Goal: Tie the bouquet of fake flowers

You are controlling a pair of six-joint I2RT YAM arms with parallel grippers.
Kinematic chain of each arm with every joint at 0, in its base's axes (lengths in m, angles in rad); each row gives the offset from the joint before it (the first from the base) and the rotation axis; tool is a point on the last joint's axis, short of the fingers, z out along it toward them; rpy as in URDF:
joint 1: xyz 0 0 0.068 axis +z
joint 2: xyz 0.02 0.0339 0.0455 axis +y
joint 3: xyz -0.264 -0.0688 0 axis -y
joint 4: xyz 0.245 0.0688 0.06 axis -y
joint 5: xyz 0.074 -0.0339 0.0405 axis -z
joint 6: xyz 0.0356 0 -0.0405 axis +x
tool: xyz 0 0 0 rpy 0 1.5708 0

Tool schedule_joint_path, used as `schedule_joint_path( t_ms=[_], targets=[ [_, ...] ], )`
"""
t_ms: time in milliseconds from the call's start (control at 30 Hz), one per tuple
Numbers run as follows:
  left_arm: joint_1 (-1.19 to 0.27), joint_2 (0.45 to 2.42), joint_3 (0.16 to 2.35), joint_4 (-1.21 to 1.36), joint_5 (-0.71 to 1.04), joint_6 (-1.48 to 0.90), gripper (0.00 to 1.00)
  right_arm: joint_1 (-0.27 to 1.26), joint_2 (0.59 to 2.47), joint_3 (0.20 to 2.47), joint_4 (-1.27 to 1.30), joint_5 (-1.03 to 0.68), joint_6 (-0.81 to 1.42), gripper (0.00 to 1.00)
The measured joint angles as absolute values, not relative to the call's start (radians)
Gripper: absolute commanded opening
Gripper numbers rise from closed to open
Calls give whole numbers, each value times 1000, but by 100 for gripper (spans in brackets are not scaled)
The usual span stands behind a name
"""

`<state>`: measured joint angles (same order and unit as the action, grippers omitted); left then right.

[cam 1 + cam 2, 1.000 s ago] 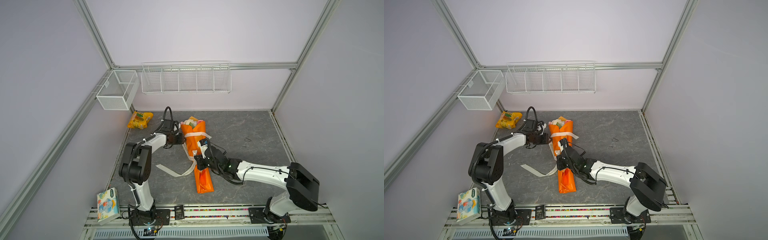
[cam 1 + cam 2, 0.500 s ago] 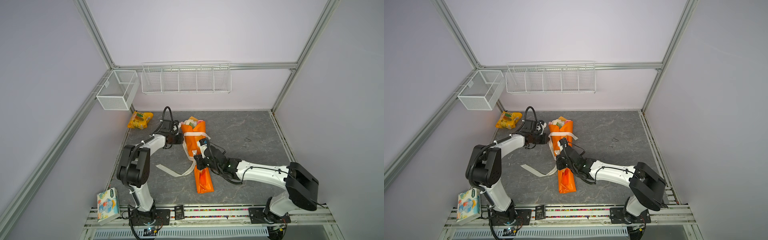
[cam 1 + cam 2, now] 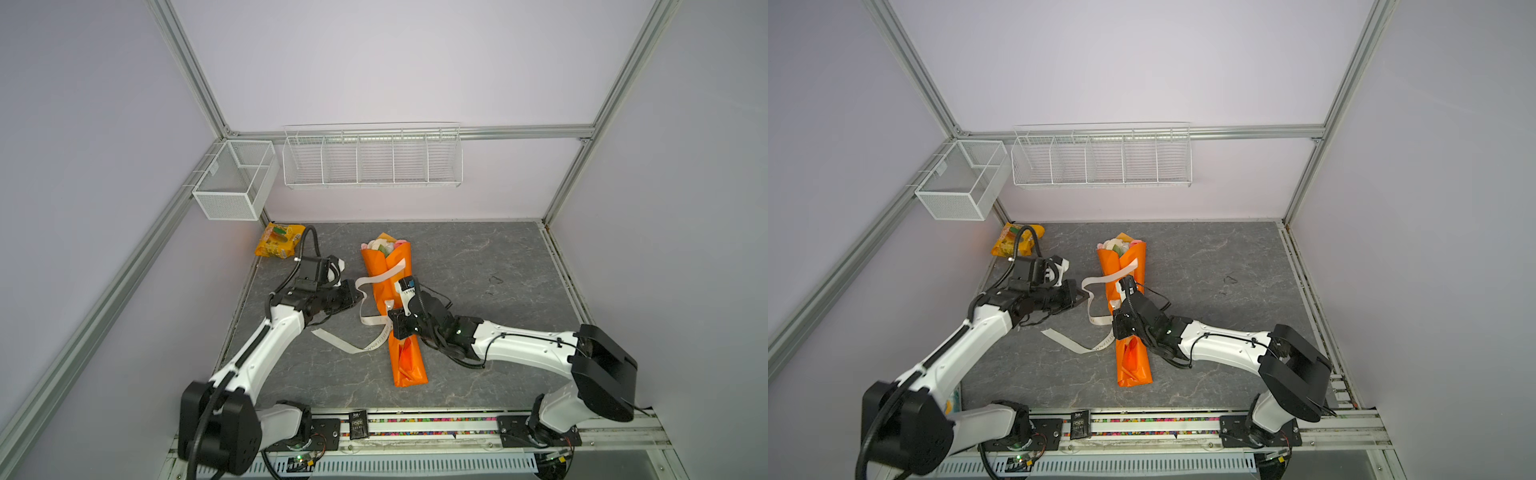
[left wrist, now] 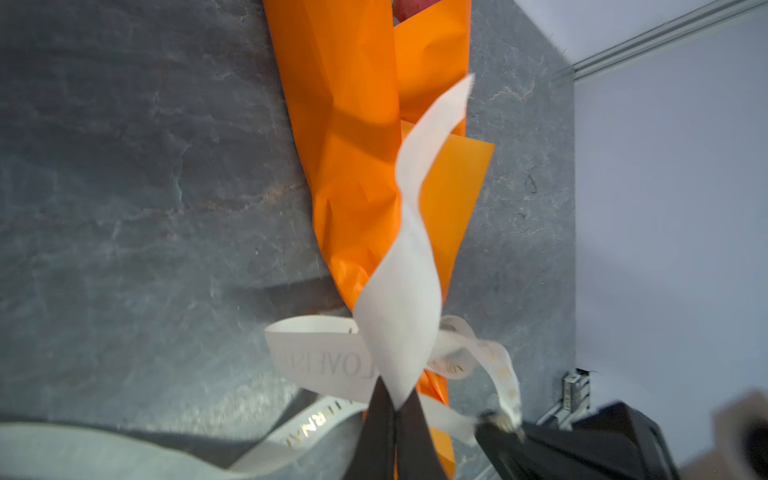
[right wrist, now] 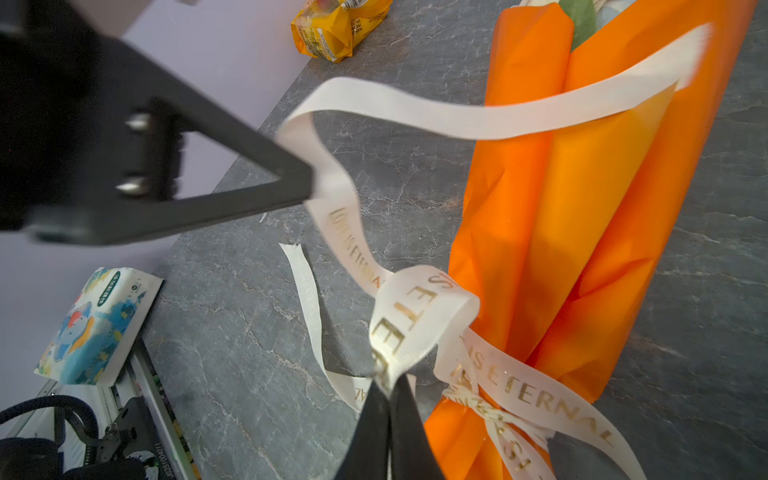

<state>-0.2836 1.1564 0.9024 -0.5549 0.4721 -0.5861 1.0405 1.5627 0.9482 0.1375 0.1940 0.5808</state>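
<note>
The bouquet of fake flowers (image 3: 384,266) (image 3: 1125,259) lies on the grey table in its orange paper wrap (image 4: 353,145) (image 5: 582,208), blooms at the far end. A white ribbon (image 3: 392,271) (image 3: 1120,273) (image 4: 399,311) (image 5: 457,120) with gold lettering is wound round its middle. My left gripper (image 3: 357,296) (image 3: 1086,296) (image 4: 395,405) is shut on one strand just left of the wrap. The same gripper also shows in the right wrist view (image 5: 305,183). My right gripper (image 3: 390,318) (image 3: 1113,319) (image 5: 388,388) is shut on a ribbon loop beside the wrap's waist.
A yellow snack packet (image 3: 279,245) (image 5: 336,29) lies at the far left. A tissue pack (image 5: 95,328) sits at the front left edge. The ribbon's loose tail (image 3: 336,340) trails on the table. A wire rack (image 3: 372,160) and a mesh box (image 3: 235,183) hang on the walls.
My left gripper has shut on the ribbon strand and drawn it a little away from the wrap, toward the front left. The right gripper has kept its hold and place.
</note>
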Motion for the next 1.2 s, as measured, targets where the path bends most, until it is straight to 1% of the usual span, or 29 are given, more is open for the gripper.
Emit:
schedule_joint_path(
  t_ms=[133,233,433,600,700,833,867,900,967,1067,1100,1133,1200],
  targets=[
    [-284,926,875,-625,458,-771,0,1040,1563,949,127,212,603,7],
    [-286,818,847,-680,450,-876,0,1040,1563,950,123,220,611,7],
    [-294,707,805,-849,455,-989,0,1040,1563,960,120,221,614,7],
    [-311,589,799,-945,503,-1034,0,1039,1563,969,116,217,610,7],
    [-360,556,778,-981,535,-1047,0,1037,1563,978,115,216,606,7],
    [-431,537,696,-989,579,-1093,0,1037,1563,982,115,216,604,7],
    [-442,532,680,-989,583,-1104,7,1037,1563,982,115,216,603,7],
    [-454,528,665,-984,590,-1115,15,1037,1563,982,113,216,602,7],
    [-472,531,651,-964,608,-1132,22,1037,1563,982,112,216,602,7],
    [-524,572,653,-930,618,-1126,45,1037,1563,982,107,217,602,7],
    [-545,599,659,-926,619,-1113,51,1037,1563,982,105,217,602,7],
    [-571,637,670,-926,619,-1085,54,1037,1563,982,104,217,602,7],
    [-609,708,707,-951,595,-1036,55,1037,1563,982,100,218,602,7]
  ],
)
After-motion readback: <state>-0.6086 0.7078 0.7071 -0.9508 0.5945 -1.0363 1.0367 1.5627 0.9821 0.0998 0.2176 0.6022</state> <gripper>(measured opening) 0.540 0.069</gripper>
